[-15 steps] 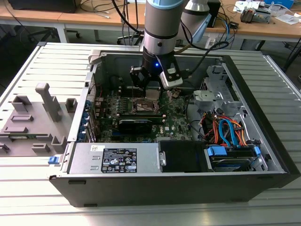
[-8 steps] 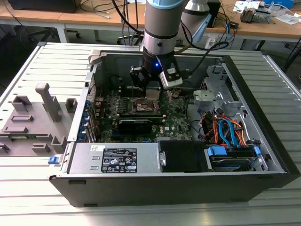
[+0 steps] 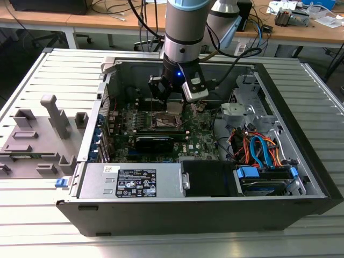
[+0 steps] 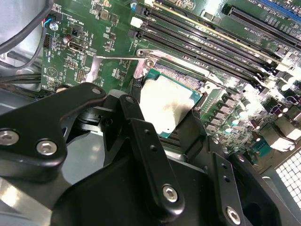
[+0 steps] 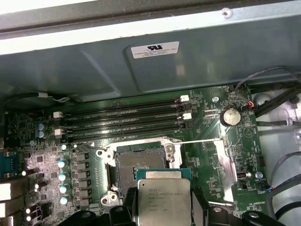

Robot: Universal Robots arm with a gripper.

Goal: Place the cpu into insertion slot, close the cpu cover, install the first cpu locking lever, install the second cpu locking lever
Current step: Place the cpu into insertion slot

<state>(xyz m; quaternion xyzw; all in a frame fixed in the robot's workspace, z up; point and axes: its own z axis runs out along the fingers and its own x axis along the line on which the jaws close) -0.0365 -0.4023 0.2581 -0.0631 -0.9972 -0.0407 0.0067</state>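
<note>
One cpu (image 5: 163, 195) in claw (image 5: 162, 205), near insertion slot (image 5: 138, 165)

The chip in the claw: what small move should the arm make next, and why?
Probably lower the chip slowly toward the open socket. The gripper grips it by two opposite edges, the chip hangs above the socket, and the socket's dark middle lies bare, so nothing is seated yet.

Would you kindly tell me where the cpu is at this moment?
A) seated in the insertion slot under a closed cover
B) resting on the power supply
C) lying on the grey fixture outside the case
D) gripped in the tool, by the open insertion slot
D: in the first wrist view the cpu is clamped in the tool, and the insertion slot beside it shows its dark centre bare.
</note>
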